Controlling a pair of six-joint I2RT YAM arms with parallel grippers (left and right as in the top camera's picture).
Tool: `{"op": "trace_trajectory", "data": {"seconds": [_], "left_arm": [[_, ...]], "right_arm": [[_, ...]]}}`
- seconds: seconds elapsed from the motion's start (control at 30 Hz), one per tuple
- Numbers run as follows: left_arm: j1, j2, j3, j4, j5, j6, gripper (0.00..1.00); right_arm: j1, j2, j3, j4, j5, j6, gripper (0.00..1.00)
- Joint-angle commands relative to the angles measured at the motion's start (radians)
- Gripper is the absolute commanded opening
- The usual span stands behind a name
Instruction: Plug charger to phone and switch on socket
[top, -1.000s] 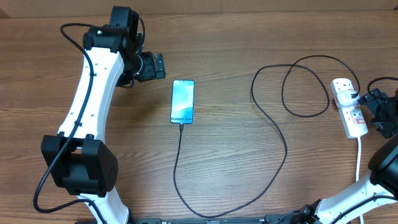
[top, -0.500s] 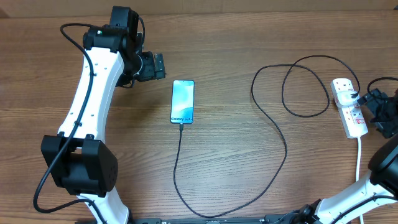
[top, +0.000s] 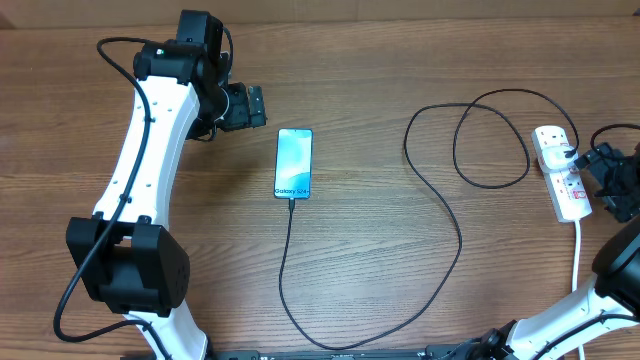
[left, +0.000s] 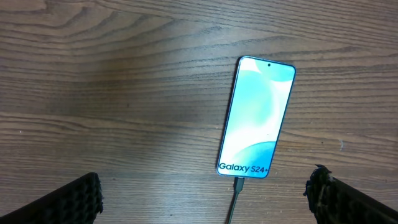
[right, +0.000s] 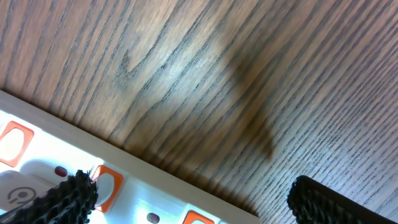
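Brown wood-grain desk (top: 380, 80) fills view, pale strip past far edge. Left end effector (top: 262, 106) jaws spread wide, empty, above bare desk. Right end effector (top: 603, 178) jaws spread wide, empty. Charger (top: 440, 250) loops across desk between both end effectors. Socket (top: 560, 172) just beside right end effector, white plug seated in it. Phone (top: 294, 163) flat, screen lit, near left end effector, apart from fingers, cable tip at its bottom edge.

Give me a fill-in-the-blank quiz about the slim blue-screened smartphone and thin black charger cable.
The slim blue-screened smartphone shows the text ___ S24+. The thin black charger cable runs from it to an elongated power strip coloured ___. The right gripper beside that strip and the left gripper both stand ___.
Answers: Galaxy; white; open.
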Motion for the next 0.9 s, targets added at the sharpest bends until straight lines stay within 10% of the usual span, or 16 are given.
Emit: {"op": "trace_trajectory", "data": {"seconds": [0.0,0.87], "left_arm": [[0.004,-0.016,0.007,-0.002,-0.010,-0.001,1.00],[0.004,-0.016,0.007,-0.002,-0.010,-0.001,1.00]], "right_arm": [[0.005,-0.001,0.002,0.004,-0.025,-0.002,1.00],[0.005,-0.001,-0.049,0.028,-0.041,-0.006,1.00]]}}
